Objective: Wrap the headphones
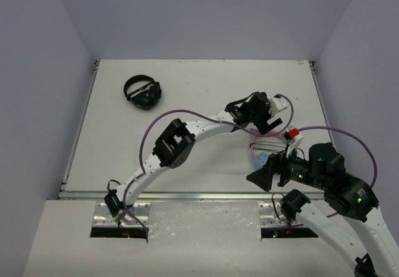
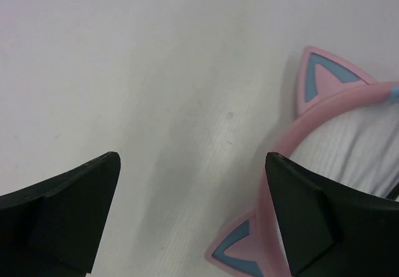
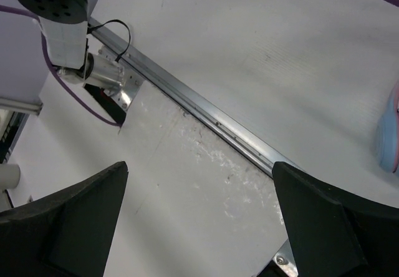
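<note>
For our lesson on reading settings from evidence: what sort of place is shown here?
Probably a robotics test cell: the left arm and right arm bolted at the edge of a white table, with plain walls boxing it in.

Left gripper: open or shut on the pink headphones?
Open: on the left gripper the fingers stand wide apart over bare table; the pink headphones lie beside one finger, ungripped.
</note>
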Motion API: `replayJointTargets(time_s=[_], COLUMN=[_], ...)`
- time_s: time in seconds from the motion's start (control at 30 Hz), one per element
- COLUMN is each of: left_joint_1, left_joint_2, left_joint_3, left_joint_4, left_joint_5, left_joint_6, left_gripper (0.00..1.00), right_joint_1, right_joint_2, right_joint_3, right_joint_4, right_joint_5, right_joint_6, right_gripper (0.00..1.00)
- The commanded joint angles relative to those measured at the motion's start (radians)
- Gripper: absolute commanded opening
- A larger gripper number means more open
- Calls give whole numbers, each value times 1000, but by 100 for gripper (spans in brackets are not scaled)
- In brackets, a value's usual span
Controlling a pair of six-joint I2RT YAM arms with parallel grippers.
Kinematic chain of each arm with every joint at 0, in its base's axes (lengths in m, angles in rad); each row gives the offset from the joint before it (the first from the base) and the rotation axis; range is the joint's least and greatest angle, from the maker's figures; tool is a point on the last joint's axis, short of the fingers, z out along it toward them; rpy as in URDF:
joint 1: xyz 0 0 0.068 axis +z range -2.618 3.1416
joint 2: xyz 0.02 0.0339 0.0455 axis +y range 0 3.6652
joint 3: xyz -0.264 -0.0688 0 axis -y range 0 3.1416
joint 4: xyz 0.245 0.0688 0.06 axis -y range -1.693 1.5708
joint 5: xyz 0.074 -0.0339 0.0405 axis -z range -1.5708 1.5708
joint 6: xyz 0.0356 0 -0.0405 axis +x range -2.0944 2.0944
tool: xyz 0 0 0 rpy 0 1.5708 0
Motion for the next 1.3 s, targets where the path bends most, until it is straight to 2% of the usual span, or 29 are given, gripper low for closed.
replayJointTargets(time_s=[0.0, 0.07, 0.13, 0.17, 0.2, 0.27, 0.3, 0.33, 0.37, 0.4, 0.43, 0.5, 0.6, 0.7, 0.8, 0.9, 0.97, 1.07, 1.27], left_joint_1=[19, 48, 89, 105, 141, 183, 204, 237, 251, 266, 290, 307, 309, 309, 309, 309, 309, 307, 307], left_joint_2=[-190, -275, -377, -411, -495, -604, -747, -832, -912, -1066, -1142, -1326, -1533, -1705, -1866, -2024, -2094, -2219, -2365], left_joint_3=[-46, -67, -118, -133, -156, -278, -352, -432, -589, -651, -703, -809, -886, -938, -1021, -1141, -1242, -1326, -1464], left_joint_4=[152, 127, 97, 63, -22, -118, -155, -157, -149, -160, -176, -267, -412, -532, -594, -543, -447, -365, -270], left_joint_5=[-295, -355, -481, -518, -594, -659, -706, -739, -756, -795, -817, -869, -924, -963, -990, -983, -963, -863, -868], left_joint_6=[-129, -226, -292, -367, -412, -537, -564, -582, -590, -599, -610, -635, -661, -665, -650, -619, -572, -552, -561], left_gripper=[100, 100, 100, 100, 100, 100, 100, 100, 100, 100, 100, 100, 100, 100, 100, 100, 100, 100, 100], right_joint_1=[-2, -2, 0, -2, -2, -2, -2, -2, -2, -2, 0, -2, -2, -2, -2, -2, -2, -2, -2], right_joint_2=[41, 60, 68, 71, 80, 91, 105, 113, 122, 131, 152, 177, 220, 237, 206, 147, 117, 76, 11], right_joint_3=[21, 32, 63, 80, 115, 155, 190, 210, 230, 270, 293, 377, 500, 609, 640, 597, 566, 554, 534], right_joint_4=[67, 73, 64, 52, 14, -21, -52, -66, -80, -94, -121, -179, -257, -336, -383, -387, -384, -410, -428], right_joint_5=[51, 116, 191, 244, 372, 519, 626, 668, 708, 742, 783, 820, 852, 839, 823, 823, 825, 832, 837], right_joint_6=[-23, -43, -74, -89, -103, -114, -135, -150, -163, -199, -216, -244, -262, -262, -279, -307, -310, -290, -282], right_gripper=[99, 99, 99, 99, 99, 99, 99, 99, 99, 99, 99, 99, 99, 99, 99, 99, 99, 99, 99])
